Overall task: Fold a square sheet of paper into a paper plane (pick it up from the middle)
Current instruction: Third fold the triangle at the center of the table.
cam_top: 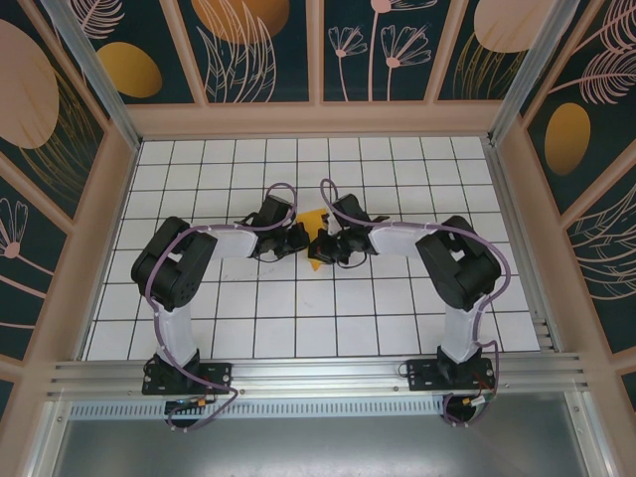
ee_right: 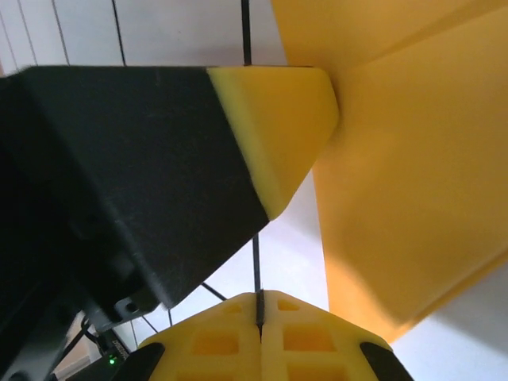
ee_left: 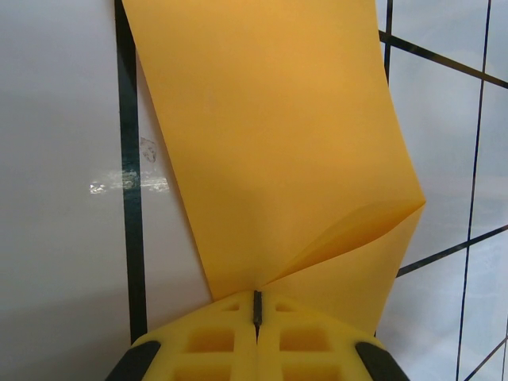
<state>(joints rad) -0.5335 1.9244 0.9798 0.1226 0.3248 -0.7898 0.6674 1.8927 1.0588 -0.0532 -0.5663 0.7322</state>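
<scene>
Orange paper point(ee_left: 270, 143), clamped in left pincer point(ee_left: 256, 311)

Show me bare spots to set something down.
Free on the white tiled table: far rows by the back wall, near rows between the arm bases. Crowded: centre, where left claw and right claw meet at the orange-yellow paper sheet.

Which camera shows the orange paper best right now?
The left wrist view: the orange paper spreads wide there, its curled-over fold plain, pinched in the shut left gripper. From the top external camera it is a small, half-hidden sliver; the right wrist view catches one creased part at its right side.
</scene>
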